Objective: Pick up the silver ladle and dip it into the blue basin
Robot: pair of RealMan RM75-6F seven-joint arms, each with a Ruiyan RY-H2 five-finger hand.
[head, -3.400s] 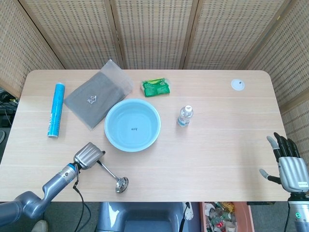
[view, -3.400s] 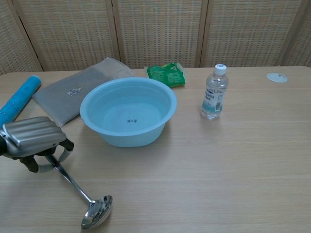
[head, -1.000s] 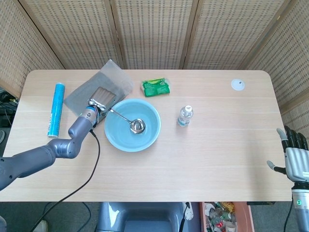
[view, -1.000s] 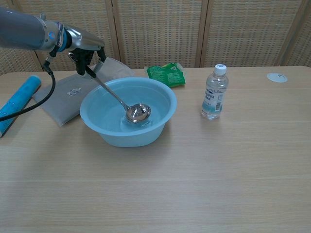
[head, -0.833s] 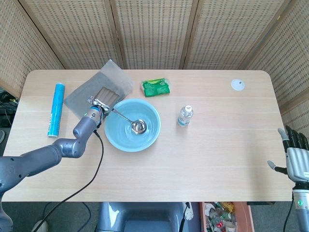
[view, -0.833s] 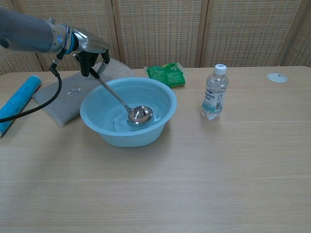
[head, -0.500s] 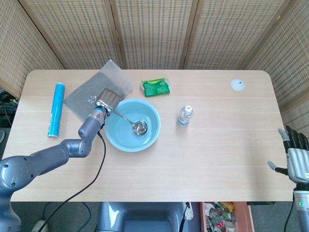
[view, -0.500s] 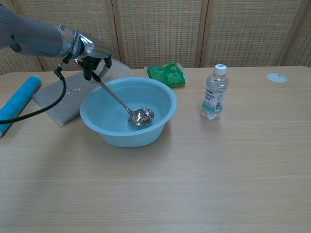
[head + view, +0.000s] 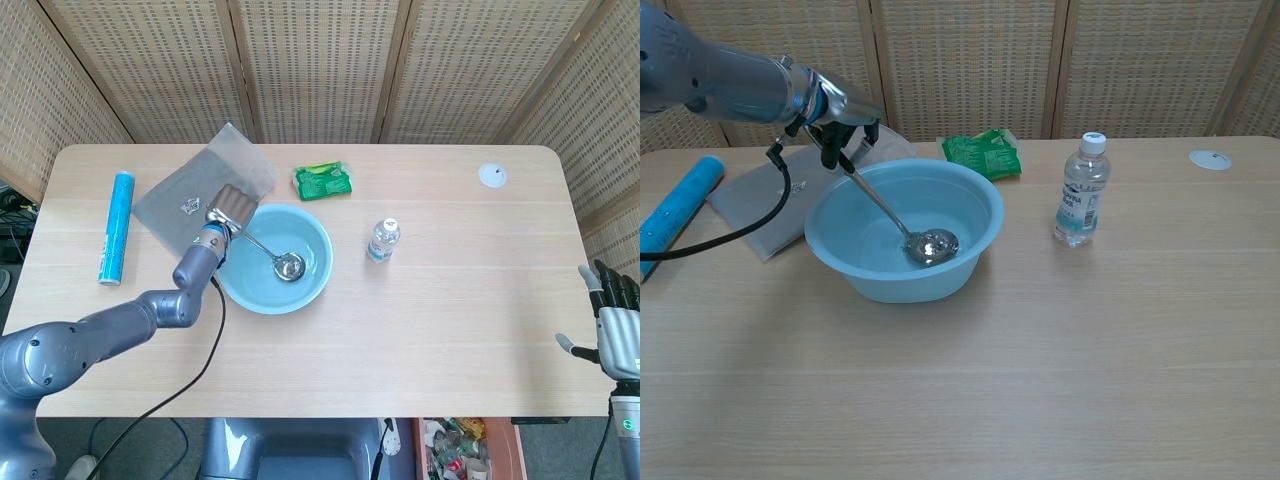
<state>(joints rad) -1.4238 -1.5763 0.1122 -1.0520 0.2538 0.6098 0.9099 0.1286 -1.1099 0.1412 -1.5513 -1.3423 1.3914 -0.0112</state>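
The task is looking all but done: the left robot hand [image 9: 835, 112] is gripping the top of the handle of the silver ladle [image 9: 902, 218], and the bowl of the ladle is sitting down inside the blue basin [image 9: 975, 200], low against its bottom. The handle is slanting up toward the upper left of the chest view, where the fingers are closing around it above the basin's far-left rim. The right robot hand [image 9: 617, 332] is idling, fingers spread, at the lower right edge of the head view, off the table [image 9: 450, 310].
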